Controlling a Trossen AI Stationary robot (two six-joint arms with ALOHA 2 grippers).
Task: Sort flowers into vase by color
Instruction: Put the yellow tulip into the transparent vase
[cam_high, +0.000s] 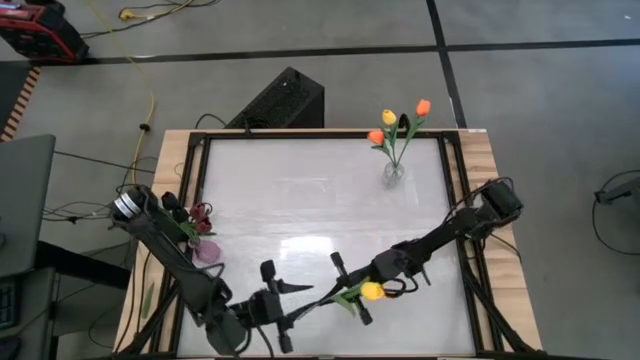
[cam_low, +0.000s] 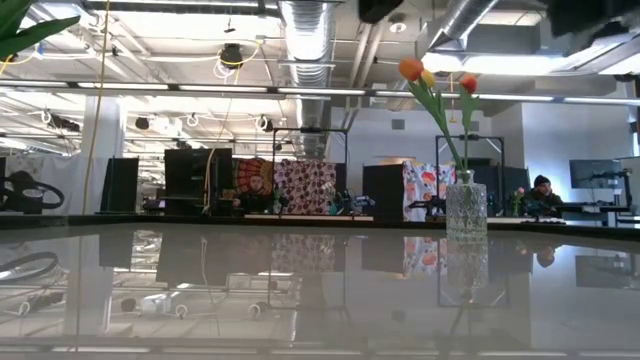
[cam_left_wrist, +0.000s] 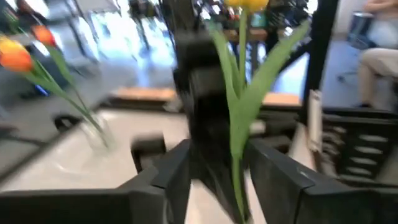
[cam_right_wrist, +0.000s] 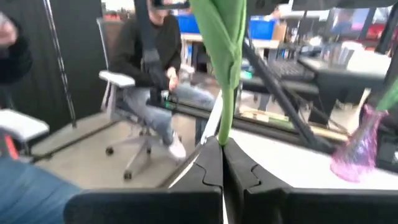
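My right gripper is pinched tight on the yellow tulip low on its stem, so the head rides clear above the near table edge; my left gripper, fingers parted, sits just beside it, letting go. Open tabletop runs to the clear vase of orange and yellow tulips at the far edge; the pink vase stands left.

Yellow tulip held above table; orange-yellow flowers upright in vase

Left end effector open, facing shut right end effector mid-table.
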